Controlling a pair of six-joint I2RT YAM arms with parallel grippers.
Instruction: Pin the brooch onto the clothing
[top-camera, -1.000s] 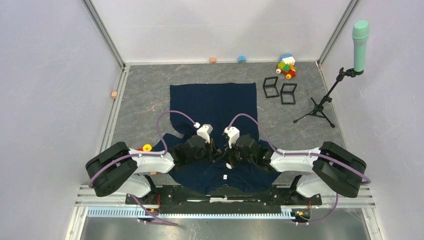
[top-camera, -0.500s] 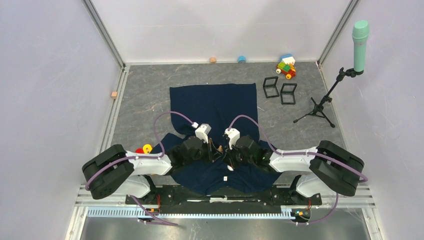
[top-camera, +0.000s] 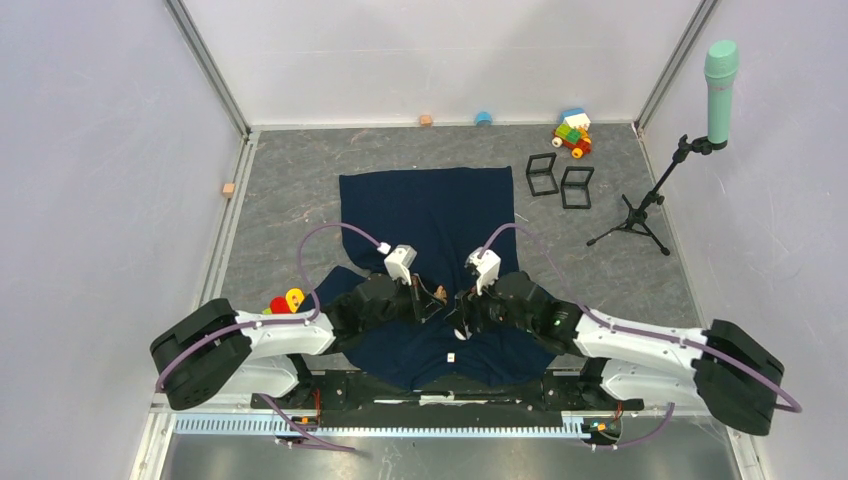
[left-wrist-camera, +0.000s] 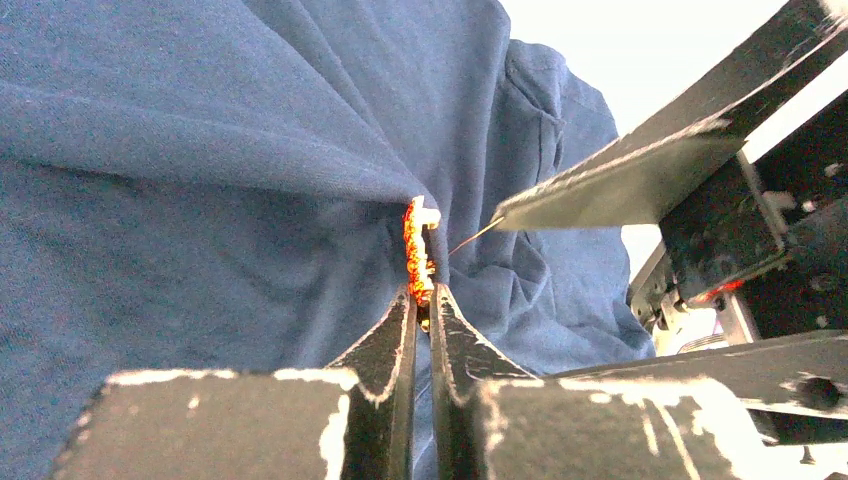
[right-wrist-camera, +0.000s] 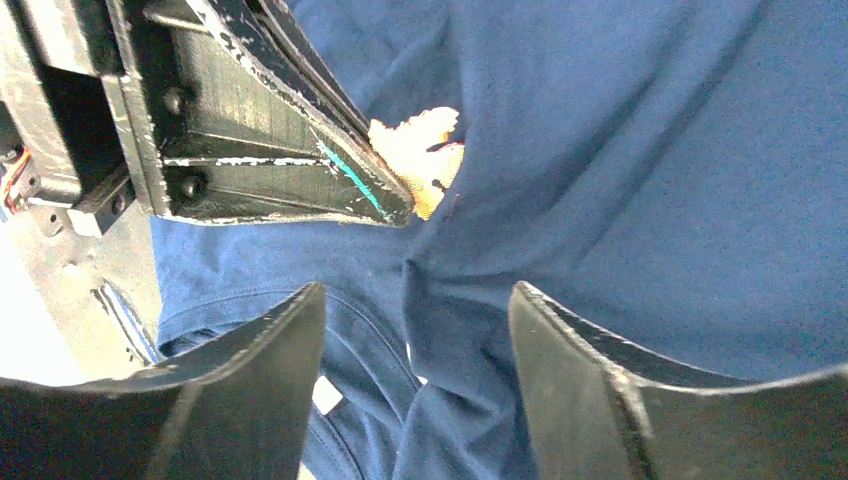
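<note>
The clothing (top-camera: 430, 205), a dark navy shirt, lies spread on the grey table, and a fold of it (left-wrist-camera: 200, 150) is lifted near the collar. The brooch (left-wrist-camera: 418, 250), orange and gold, stands against that fold, with a thin pin pointing right. My left gripper (left-wrist-camera: 421, 297) is shut on the brooch's lower edge. In the right wrist view the brooch (right-wrist-camera: 422, 150) shows just past the left gripper's fingers (right-wrist-camera: 290, 180). My right gripper (right-wrist-camera: 415, 300) is open, with bunched shirt fabric between its fingers and nothing gripped. From above, both grippers (top-camera: 445, 305) meet over the shirt's near part.
Two black wire frames (top-camera: 560, 180) and a toy block car (top-camera: 573, 133) stand at the back right. A microphone stand (top-camera: 640, 212) holds a teal microphone (top-camera: 721, 78) at the right. A red-and-yellow toy (top-camera: 288, 299) lies by the left arm. Small blocks (top-camera: 426, 120) sit by the back wall.
My right gripper has gone from shut to open, and the right arm's elbow has swung out to the right. The left gripper stays shut on the brooch, shifted slightly.
</note>
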